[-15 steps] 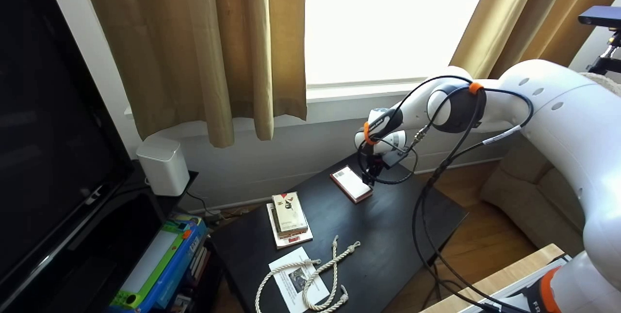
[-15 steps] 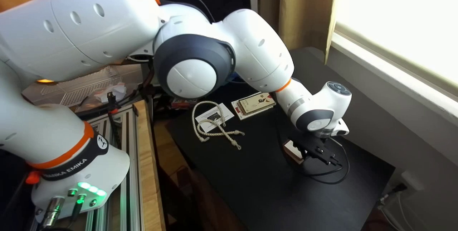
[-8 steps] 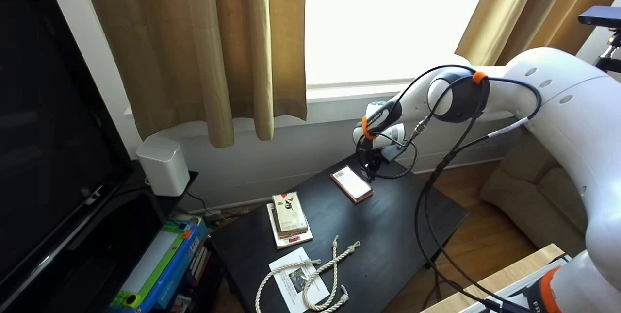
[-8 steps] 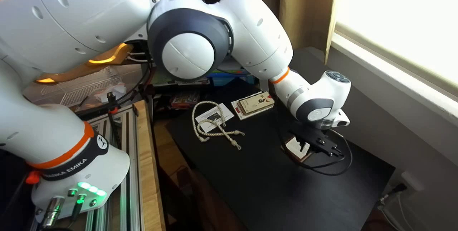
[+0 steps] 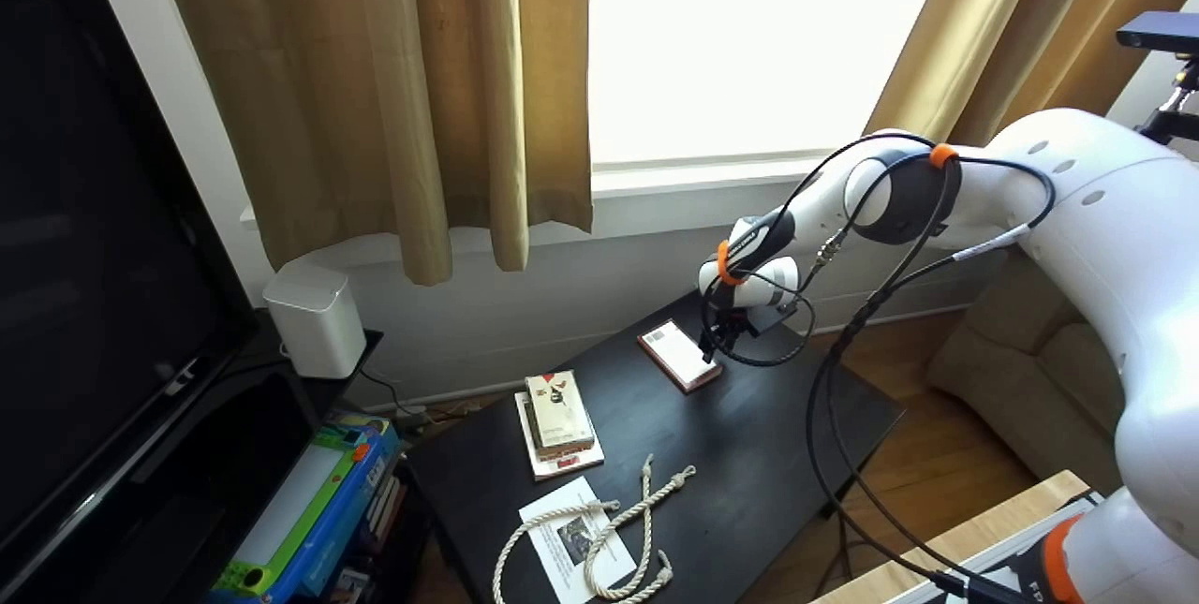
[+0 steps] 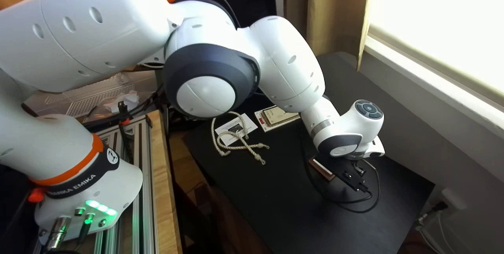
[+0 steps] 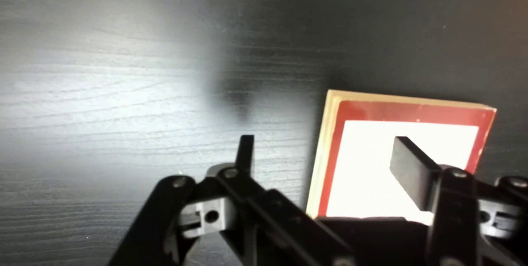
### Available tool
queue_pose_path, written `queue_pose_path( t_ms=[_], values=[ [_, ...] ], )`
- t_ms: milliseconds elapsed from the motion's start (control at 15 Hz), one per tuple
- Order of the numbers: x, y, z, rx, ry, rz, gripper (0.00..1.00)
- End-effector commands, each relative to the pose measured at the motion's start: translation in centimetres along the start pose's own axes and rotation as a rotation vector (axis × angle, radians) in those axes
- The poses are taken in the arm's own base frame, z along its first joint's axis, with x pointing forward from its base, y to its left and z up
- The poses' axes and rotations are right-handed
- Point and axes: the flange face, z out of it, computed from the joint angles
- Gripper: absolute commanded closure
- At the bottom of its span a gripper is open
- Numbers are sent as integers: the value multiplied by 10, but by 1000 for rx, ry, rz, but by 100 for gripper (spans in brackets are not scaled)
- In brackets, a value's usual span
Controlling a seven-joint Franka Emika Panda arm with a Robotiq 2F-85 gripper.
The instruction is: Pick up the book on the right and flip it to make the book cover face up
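The book (image 7: 367, 167) on the right lies flat on the dark table, showing a white face with a red border. Its book cover is hidden. In the wrist view my gripper (image 7: 322, 146) is open with nothing held between its fingers. The right finger (image 7: 408, 167) overlaps the white face, while the left one appears over bare table past the book's edge; I cannot tell how high they are. In an exterior view the gripper (image 5: 712, 351) is at the book's (image 5: 676, 353) near right corner. Elsewhere, the wrist hides most of the book (image 6: 321, 170).
A tan booklet (image 5: 562, 417) rests on a white-and-red book (image 5: 567, 466) left of the book. Closer in, a white booklet (image 5: 557, 552) lies under a looped rope (image 5: 673, 487). The wall and window sill (image 5: 693, 178) stand behind the table (image 5: 749, 435). A black cable loops below the wrist.
The arm rose, then came down again and shifted slightly right in an exterior view. The gripper's jaws have spread. The book has stayed at about the same place, white face up.
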Motion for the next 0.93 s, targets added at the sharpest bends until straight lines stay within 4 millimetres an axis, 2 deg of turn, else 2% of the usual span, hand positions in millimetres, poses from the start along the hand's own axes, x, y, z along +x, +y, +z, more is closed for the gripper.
queue_pose_path(
  t_ms=[0,200,267,333,467,533,600,867],
  values=[
    [-1,2,16,52,128,66,0],
    [1,-2,24,122,167,116,0],
    [2,-4,26,142,170,130,3],
    [2,-4,28,154,175,136,25],
    [3,-5,31,172,178,151,27],
    [3,-6,33,176,178,154,34],
    [0,-9,24,179,176,158,42],
    [-1,-5,24,186,172,183,74]
  ],
)
